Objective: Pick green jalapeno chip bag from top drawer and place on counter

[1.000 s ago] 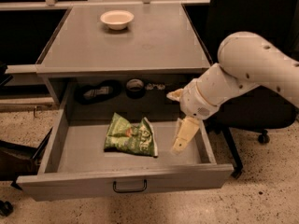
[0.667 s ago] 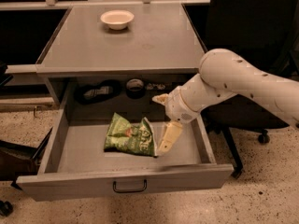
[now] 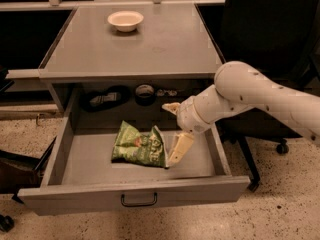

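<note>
The green jalapeno chip bag (image 3: 137, 145) lies flat on the bottom of the open top drawer (image 3: 135, 195), a little left of its middle. My gripper (image 3: 168, 135) is inside the drawer at the bag's right edge, on a white arm reaching in from the right. It is open: the lower finger (image 3: 178, 149) points down and touches the bag's right corner, and the upper finger (image 3: 170, 106) sits near the shelf recess. Nothing is held. The grey counter (image 3: 160, 44) is above the drawer.
A small cream bowl (image 3: 125, 20) stands at the back of the counter. The dark recess behind the drawer holds black items (image 3: 104, 98) and a tape roll (image 3: 145, 93). A black office chair (image 3: 270, 29) stands at the right, and a dark object (image 3: 15, 169) at the left.
My gripper has moved left and slightly down inside the drawer, from the right side to the bag's right edge. The bag has not moved.
</note>
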{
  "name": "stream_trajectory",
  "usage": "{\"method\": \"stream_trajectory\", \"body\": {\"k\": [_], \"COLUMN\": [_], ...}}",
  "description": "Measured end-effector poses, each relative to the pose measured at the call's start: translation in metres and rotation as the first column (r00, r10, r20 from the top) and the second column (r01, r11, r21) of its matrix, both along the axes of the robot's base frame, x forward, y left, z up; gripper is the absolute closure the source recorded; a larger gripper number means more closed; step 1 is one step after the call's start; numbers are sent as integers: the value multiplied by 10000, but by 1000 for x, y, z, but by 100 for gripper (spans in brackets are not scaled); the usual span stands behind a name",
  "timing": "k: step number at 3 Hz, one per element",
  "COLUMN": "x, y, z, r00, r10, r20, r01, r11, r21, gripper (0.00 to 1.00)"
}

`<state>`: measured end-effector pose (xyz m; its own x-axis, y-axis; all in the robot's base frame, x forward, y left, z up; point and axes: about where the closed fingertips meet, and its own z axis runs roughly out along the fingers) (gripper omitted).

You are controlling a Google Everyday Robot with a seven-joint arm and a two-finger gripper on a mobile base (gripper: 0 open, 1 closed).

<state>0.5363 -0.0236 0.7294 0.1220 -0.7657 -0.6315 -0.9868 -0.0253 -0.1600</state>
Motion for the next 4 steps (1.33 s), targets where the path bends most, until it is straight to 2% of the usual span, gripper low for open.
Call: {"method": "stream_trajectory", "body": {"k": [1,2,3,4], "x": [30,54,58,44], "y": [15,36,55,66], "z": [-33,-63,-83,-91], "r00": [9954,9885,9865,9914], "r10": [339,135,-42,-176], "r20": [898,1506,1635,1298], "r01": [-397,-317,-315,-180], "r11": [9971,9924,9760,9634], "r21": [645,1192,2155,2675], "gripper": [0,0,0,19]}}
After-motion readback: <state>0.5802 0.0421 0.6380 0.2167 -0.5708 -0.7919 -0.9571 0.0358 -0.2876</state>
